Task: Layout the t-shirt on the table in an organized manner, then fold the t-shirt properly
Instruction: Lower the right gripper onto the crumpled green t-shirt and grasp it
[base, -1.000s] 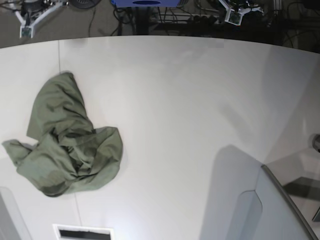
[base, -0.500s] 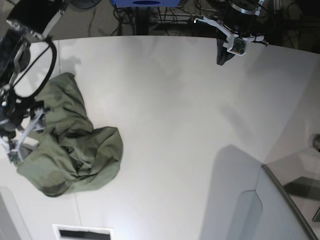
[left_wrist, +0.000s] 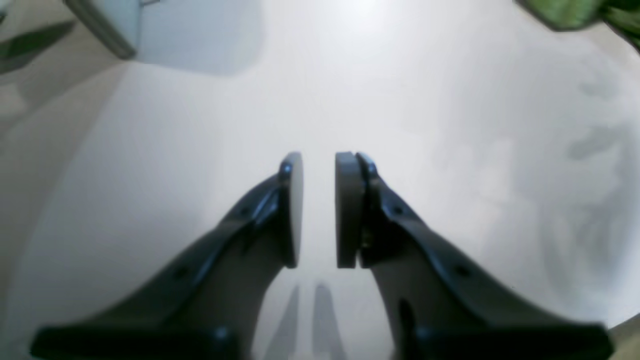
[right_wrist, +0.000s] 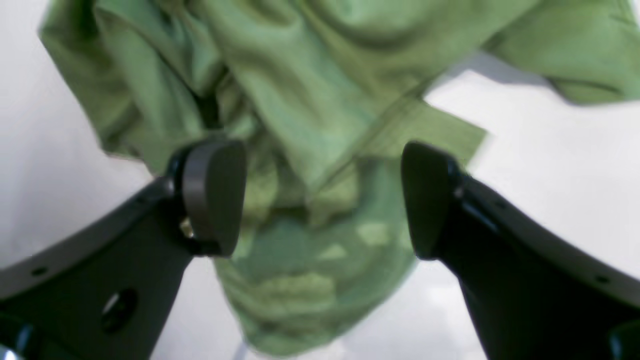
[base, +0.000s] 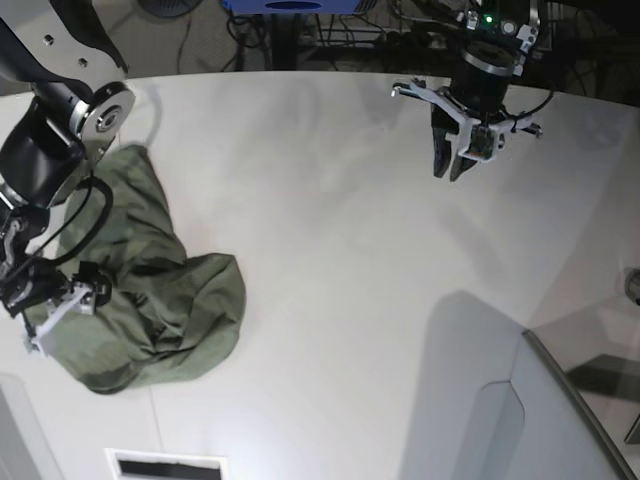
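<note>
The olive-green t-shirt (base: 170, 300) lies crumpled in a heap on the left of the white table (base: 330, 250). My right gripper (base: 50, 310) hangs over the heap's left edge. In the right wrist view it (right_wrist: 320, 200) is wide open, with bunched folds and a hem of the t-shirt (right_wrist: 310, 100) below and between its fingers. My left gripper (base: 450, 165) hovers over bare table at the far right, far from the shirt. In the left wrist view it (left_wrist: 319, 210) is empty with a narrow gap between its pads, and a bit of the t-shirt (left_wrist: 565, 10) shows at the top right.
A grey angled panel (base: 560, 420) stands at the front right and shows in the left wrist view (left_wrist: 105, 20). A slotted opening (base: 165, 465) sits at the front edge. A thin seam (base: 120, 110) crosses the table. Cables and stands lie behind the far edge.
Both arms have come down from the back into view. The right arm has moved onto the shirt's left side. The left arm has moved forward over the far right of the table.
</note>
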